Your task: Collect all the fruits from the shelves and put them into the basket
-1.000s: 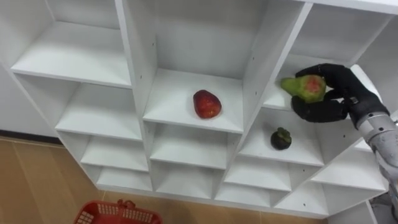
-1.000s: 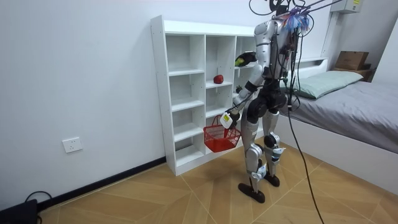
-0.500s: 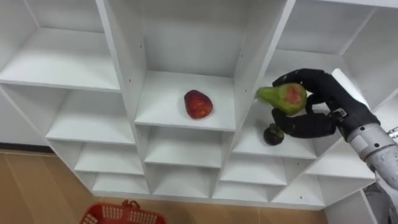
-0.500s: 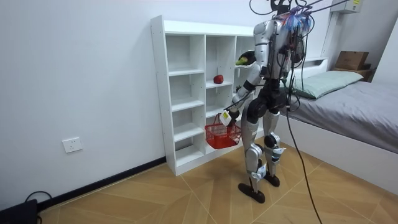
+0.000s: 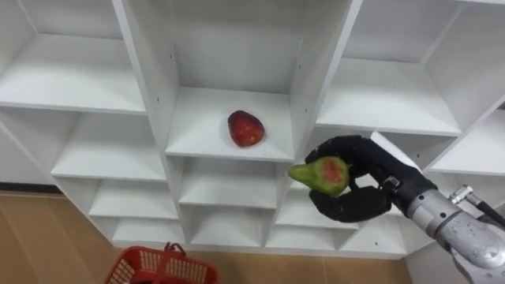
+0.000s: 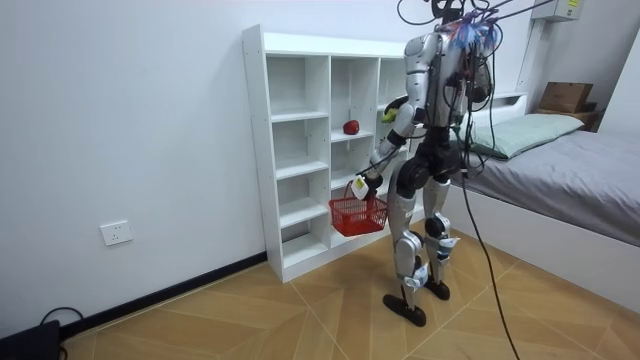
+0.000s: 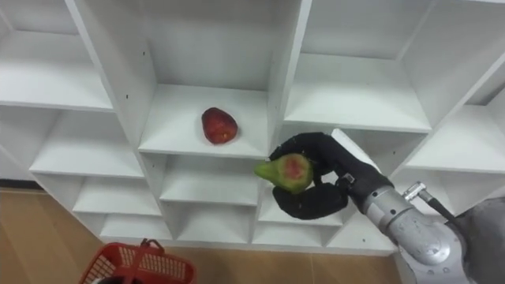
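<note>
In front of the closet's point(image 5: 148, 75) right-hand column, just below the level of its middle shelf, a green fruit with a red patch point(image 5: 322, 174) is held clear of the shelves. The right hand point(image 5: 372, 172) has it, fingers point(image 5: 345, 147) curled over the top and thumb wrapped beneath, so the grasp is closed round the fruit. Up and to the robot's left, in the centre compartment, a red fruit point(image 5: 245, 128) lies on its shelf board near the middle, touching neither side wall. Down at the lower left, over the wooden floor point(image 5: 47, 244), is a red basket point(image 5: 134, 265); what it holds cannot be made out. In the room view it hangs by its handle from the left hand point(image 6: 361, 187), whose fingers are closed round that handle. The robot stands upright facing the closet, with a bed point(image 6: 560, 160) to its right.
</note>
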